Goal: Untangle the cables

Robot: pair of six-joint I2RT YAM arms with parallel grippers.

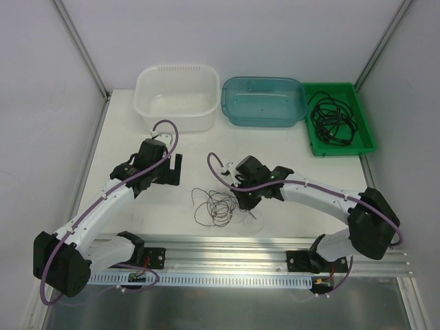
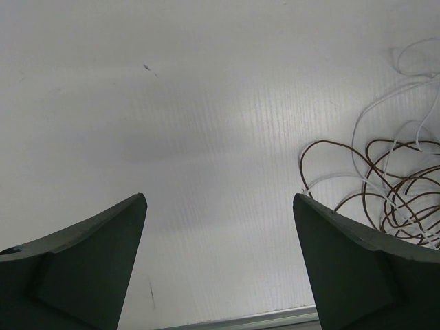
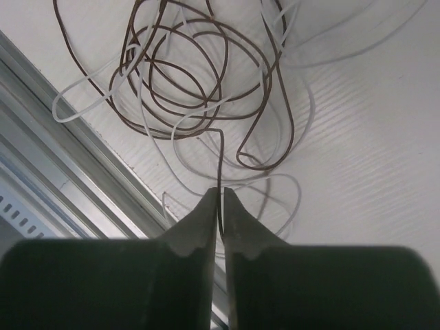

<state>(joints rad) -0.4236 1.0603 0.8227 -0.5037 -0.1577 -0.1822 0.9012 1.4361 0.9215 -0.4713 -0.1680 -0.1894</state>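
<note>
A loose tangle of thin cables (image 1: 214,206) lies on the white table near the front rail. It is made of a brown cable (image 3: 220,165) and a white cable (image 3: 65,118) looped through each other. My right gripper (image 3: 221,194) sits at the tangle's right edge, shut on a straight stretch of the brown cable that runs up between its fingertips. My left gripper (image 2: 220,197) hovers wide open over bare table to the left of the tangle, holding nothing. The brown loops (image 2: 385,179) show at the right of its view.
A green tray (image 1: 364,137) at the back right holds a bundle of black cables (image 1: 331,120). A white tub (image 1: 177,96) and a blue tub (image 1: 265,101) stand along the back. An aluminium rail (image 1: 234,251) runs along the near edge, close to the tangle.
</note>
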